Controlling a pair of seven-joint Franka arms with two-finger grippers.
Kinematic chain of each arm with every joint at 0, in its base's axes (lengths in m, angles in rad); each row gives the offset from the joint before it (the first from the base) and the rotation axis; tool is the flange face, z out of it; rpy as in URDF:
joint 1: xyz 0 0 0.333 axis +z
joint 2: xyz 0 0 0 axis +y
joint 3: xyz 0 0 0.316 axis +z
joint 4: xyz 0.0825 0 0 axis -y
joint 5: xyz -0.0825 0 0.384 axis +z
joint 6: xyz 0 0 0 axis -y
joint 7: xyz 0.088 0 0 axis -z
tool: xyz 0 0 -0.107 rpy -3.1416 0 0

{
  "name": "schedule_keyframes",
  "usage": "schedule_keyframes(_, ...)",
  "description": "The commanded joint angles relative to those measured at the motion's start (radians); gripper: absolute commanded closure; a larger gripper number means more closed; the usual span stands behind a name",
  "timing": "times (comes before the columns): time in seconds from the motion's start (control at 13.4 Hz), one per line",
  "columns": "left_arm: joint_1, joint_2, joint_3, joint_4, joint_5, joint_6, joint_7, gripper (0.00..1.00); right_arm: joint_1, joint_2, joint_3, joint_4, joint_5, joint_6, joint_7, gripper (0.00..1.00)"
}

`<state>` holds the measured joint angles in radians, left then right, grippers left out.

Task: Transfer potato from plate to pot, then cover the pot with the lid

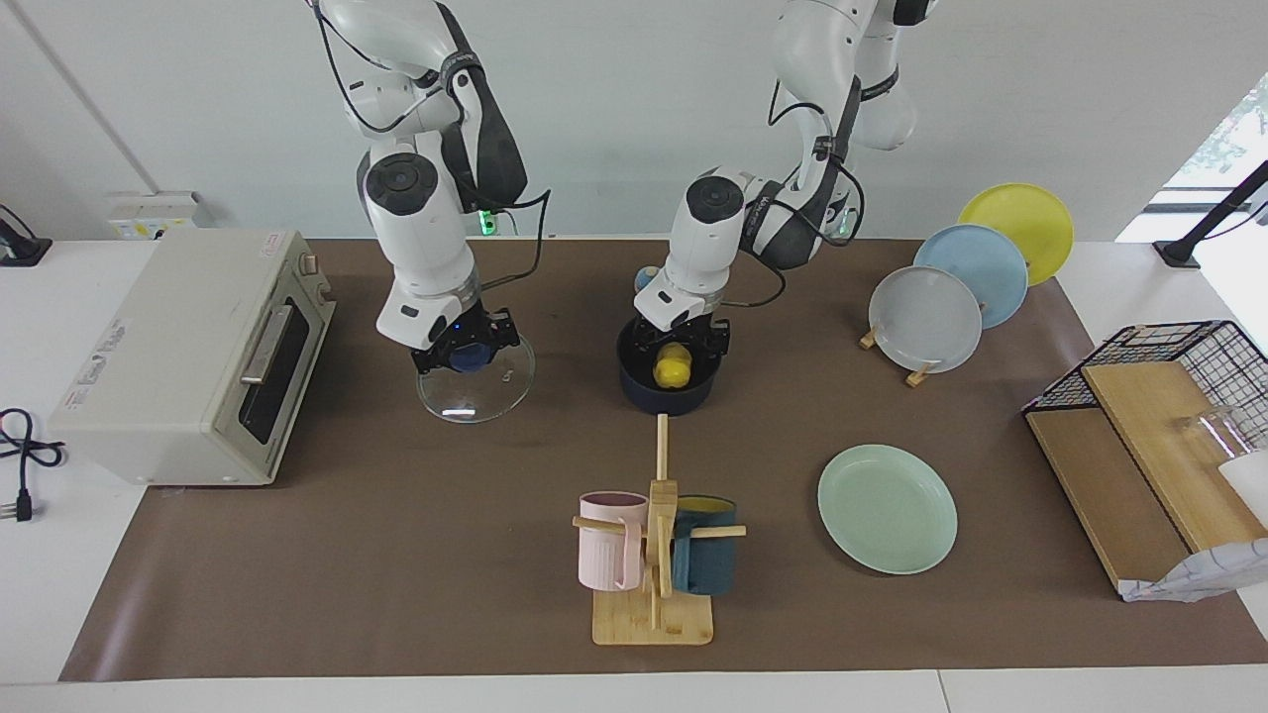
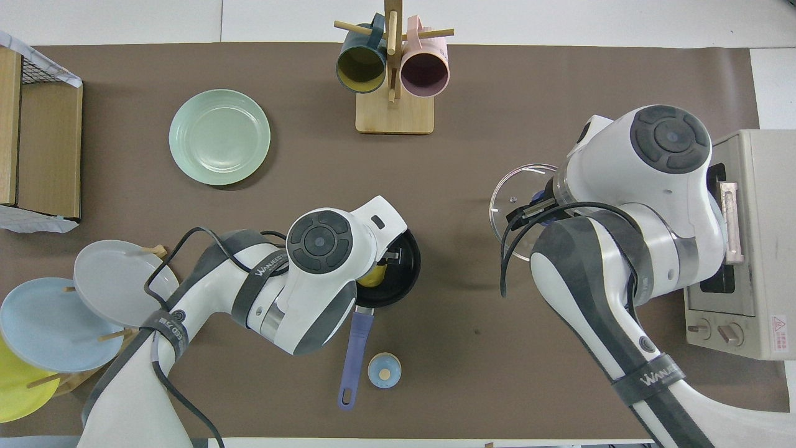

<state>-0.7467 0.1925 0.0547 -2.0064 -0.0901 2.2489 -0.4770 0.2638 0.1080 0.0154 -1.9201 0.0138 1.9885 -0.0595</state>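
The mug rack [image 1: 654, 555] is standing at the edge of the table farthest from the robots, a pink mug [image 1: 611, 540] and a dark teal mug [image 1: 705, 557] hanging on its pegs, and everything else is best placed from the pot [image 1: 670, 381], which is sitting nearer to the robots than the rack and in line with it. The left gripper [image 1: 680, 349] is hanging right over the pot's mouth with its fingers spread apart, and the potato [image 1: 673, 367] is lying just below them inside the pot, so to my eye it is being let go there rather than carried. The plate [image 1: 887, 508] is lying bare, farther from the robots than the pot and toward the left arm's end. Beside the pot, toward the right arm's end, the right gripper [image 1: 468, 349] is pinching the blue knob of the lid [image 1: 475, 384], closed tight on it, presumably getting ready to carry it across. The lid is raised clear of the mat. From overhead the left arm is covering most of the pot, leaving a sliver of potato and the long handle showing, and the right arm is hiding half the lid. A small domed bell [image 2: 384, 370] is sitting by the handle's end, nearer to the robots than the pot.
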Motion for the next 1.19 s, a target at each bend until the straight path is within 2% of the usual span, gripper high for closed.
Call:
schedule_keyframes(0.0, 0.059, -0.056, 0.004, 0.078, 0.012, -0.155, 0.026, 0.0, 0.008, 0.002, -0.003, 0.015, 0.009, -0.01, 0.009, 1.0)
schedule_keyframes(0.22, 0.17, -0.111, 0.004, 0.199, 0.0, -0.345, 0.077, 0.0, 0.121, 0.013, -0.003, 0.053, 0.008, -0.005, 0.159, 1.0)
schedule_keyframes(0.45, 0.324, -0.174, 0.011, 0.308, -0.004, -0.498, 0.156, 0.0, 0.269, 0.059, -0.003, 0.171, 0.008, -0.022, 0.386, 1.0)
schedule_keyframes(0.6, 0.421, -0.2, 0.019, 0.345, -0.002, -0.56, 0.224, 0.0, 0.343, 0.169, -0.002, 0.342, 0.005, -0.086, 0.522, 1.0)
schedule_keyframes(0.75, 0.522, -0.226, 0.019, 0.347, 0.004, -0.588, 0.361, 0.0, 0.429, 0.324, -0.002, 0.542, -0.009, -0.196, 0.668, 1.0)
schedule_keyframes(0.82, 0.576, -0.231, 0.016, 0.348, 0.007, -0.609, 0.442, 0.0, 0.464, 0.373, -0.003, 0.603, -0.021, -0.203, 0.713, 1.0)
schedule_keyframes(0.97, 0.633, -0.245, 0.016, 0.336, 0.012, -0.634, 0.564, 0.0, 0.469, 0.377, -0.002, 0.598, -0.049, -0.201, 0.724, 1.0)
schedule_keyframes(1.12, 0.662, -0.257, 0.014, 0.318, 0.045, -0.646, 0.587, 0.0, 0.474, 0.372, -0.002, 0.541, -0.049, -0.162, 0.727, 1.0)
